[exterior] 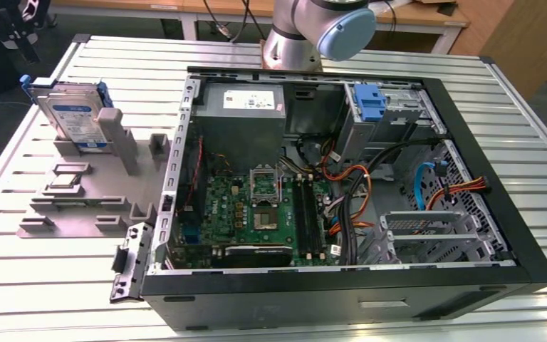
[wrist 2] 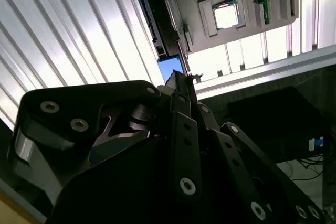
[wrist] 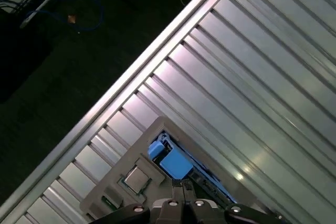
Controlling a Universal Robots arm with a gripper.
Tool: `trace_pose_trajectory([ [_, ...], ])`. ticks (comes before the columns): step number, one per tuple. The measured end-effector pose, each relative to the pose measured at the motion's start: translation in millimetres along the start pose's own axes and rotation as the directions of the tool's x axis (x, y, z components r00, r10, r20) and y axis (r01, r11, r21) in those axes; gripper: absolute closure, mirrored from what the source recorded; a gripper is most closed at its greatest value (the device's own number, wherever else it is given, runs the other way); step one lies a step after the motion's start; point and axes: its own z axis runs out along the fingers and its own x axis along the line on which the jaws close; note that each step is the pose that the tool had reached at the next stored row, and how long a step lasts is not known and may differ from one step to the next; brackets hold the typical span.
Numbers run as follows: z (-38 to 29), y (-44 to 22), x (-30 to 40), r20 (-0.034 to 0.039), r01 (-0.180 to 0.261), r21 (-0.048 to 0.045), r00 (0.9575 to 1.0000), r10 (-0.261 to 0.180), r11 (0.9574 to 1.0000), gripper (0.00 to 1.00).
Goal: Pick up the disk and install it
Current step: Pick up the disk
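One hazard: the disk [exterior: 68, 114] stands on edge in a grey stand [exterior: 112, 153] by the table's [exterior: 26, 285] far corner on the exterior view's left, and the gripper [wrist 2: 182, 77] above it seems to have its fingers [wrist 2: 181, 114] pressed together, so lowering unopened could topple it

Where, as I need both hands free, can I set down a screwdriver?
Bare table slats in the exterior view: lower left below the grey fixture, and right of the computer case. Crowded: the fixture holding the disk, and inside the case.
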Motion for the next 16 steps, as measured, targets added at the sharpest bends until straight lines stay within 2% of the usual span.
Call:
trace_pose_trajectory([
  [4, 0.0, 0.0, 0.0, -0.0019, 0.045, -0.0011, 0.9990, -0.045, 0.9990, 0.90],
  [11, 0.0, 0.0, 0.0, -0.0026, 0.062, -0.0016, 0.9981, -0.062, 0.9981, 0.90],
  [13, 0.1, 0.0, 0.0, -0.0038, 0.092, -0.0023, 0.9957, -0.092, 0.9957, 0.90],
  [16, 0.2, 0.0, 0.0, -0.0058, 0.143, -0.0037, 0.9897, -0.143, 0.9897, 0.90],
])
